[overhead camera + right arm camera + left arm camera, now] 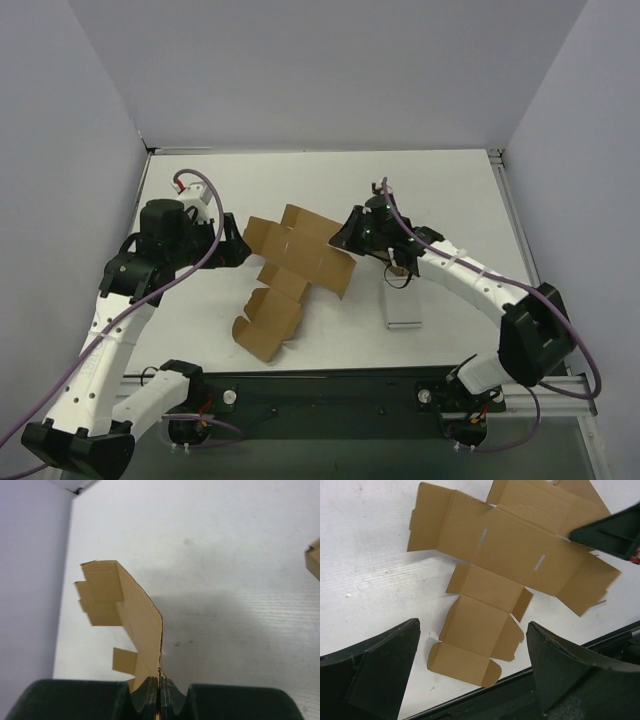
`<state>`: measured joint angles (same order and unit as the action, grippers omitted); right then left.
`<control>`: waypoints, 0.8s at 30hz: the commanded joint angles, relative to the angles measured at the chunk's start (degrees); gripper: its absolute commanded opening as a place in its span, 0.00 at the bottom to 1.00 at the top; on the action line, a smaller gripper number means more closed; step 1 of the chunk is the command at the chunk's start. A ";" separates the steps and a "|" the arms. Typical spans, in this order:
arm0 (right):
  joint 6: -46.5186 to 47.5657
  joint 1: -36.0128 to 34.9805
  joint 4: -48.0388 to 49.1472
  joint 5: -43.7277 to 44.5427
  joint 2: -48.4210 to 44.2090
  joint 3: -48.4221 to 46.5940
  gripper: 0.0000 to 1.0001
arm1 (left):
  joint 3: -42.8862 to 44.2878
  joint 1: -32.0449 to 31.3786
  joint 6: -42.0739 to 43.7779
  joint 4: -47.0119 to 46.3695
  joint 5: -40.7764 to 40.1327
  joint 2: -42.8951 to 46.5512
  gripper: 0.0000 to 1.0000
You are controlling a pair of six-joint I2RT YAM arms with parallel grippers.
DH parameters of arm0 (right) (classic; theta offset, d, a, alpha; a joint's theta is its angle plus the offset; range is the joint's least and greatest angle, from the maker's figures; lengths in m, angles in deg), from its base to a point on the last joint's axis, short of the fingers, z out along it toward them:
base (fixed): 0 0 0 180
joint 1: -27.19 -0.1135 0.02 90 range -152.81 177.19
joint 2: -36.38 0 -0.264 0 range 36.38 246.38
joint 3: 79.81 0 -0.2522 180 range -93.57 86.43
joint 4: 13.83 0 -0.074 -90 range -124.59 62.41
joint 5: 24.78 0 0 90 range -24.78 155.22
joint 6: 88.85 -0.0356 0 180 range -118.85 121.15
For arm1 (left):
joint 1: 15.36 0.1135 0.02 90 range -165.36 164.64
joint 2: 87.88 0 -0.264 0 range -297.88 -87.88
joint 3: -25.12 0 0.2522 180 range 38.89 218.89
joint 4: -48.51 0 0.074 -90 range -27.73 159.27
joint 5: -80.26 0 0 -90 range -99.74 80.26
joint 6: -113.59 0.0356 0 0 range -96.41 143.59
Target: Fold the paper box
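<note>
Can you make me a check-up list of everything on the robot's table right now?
Surface: white table, no spills or marks seen.
Job's things: paper box, an unfolded brown sheet with many flaps, one edge lifted off the table.
Clutter: a small white-grey slab lying flat beside the right arm.
Grippers: right pincer shut on an edge of the paper box; left pincer open, looking down on the sheet and holding nothing.
Cables: purple cables loop along both arms, none lying on the sheet.
Surroundings: plain pale walls on three sides, a black rail at the near edge.
</note>
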<state>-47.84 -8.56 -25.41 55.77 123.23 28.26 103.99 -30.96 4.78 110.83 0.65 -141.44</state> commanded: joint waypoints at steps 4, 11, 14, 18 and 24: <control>7.33 4.01 3.89 -14.16 -11.52 1.04 0.00 | 0.29 6.80 3.95 -7.77 6.48 -1.72 0.97; 9.62 7.71 4.07 -25.95 -12.93 -2.03 0.00 | -1.47 7.42 5.54 -11.55 8.41 -1.28 0.97; 10.66 9.11 2.49 -28.51 -13.81 -3.26 0.00 | -1.47 8.12 5.19 -13.04 8.68 -1.28 0.97; 11.64 9.73 0.73 -30.88 -14.78 -5.72 0.00 | -2.78 8.91 4.40 -14.54 9.73 -1.63 0.97; 11.46 9.82 0.20 -34.31 -14.69 -7.13 0.00 | -4.02 9.00 3.60 -15.95 10.70 -2.42 0.97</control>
<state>-37.55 0.95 -26.07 26.63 110.72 23.95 100.27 -22.39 8.76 98.80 9.11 -143.47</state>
